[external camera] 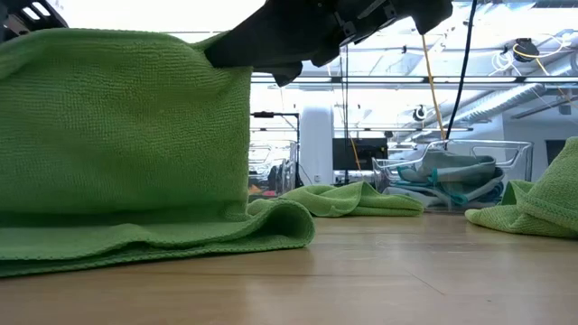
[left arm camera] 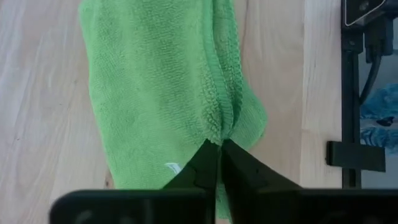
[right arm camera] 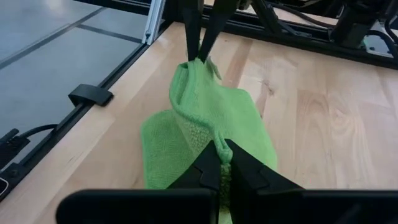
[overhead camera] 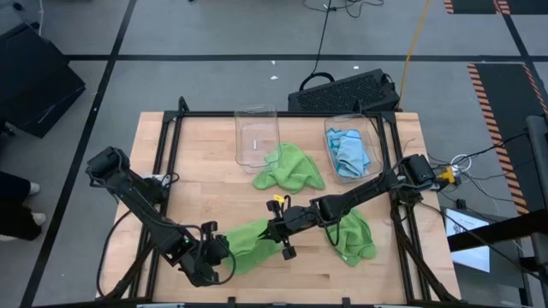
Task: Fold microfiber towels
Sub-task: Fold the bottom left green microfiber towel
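**What your table is carrying**

You have a pale wooden table point(overhead camera: 205, 145) framed by dark rails. Between the left gripper point(overhead camera: 224, 253) and the right gripper point(overhead camera: 278, 229), both pinched on it, a lime green towel point(overhead camera: 250, 241) stretches, partly resting on the wood. Just beyond the right gripper's arm lies a crumpled green towel point(overhead camera: 354, 237). Farther off sits another green heap point(overhead camera: 291, 168), touching an empty clear bin point(overhead camera: 257, 135). Beside that, a second bin point(overhead camera: 349, 145) holds light blue towels point(overhead camera: 351, 154).
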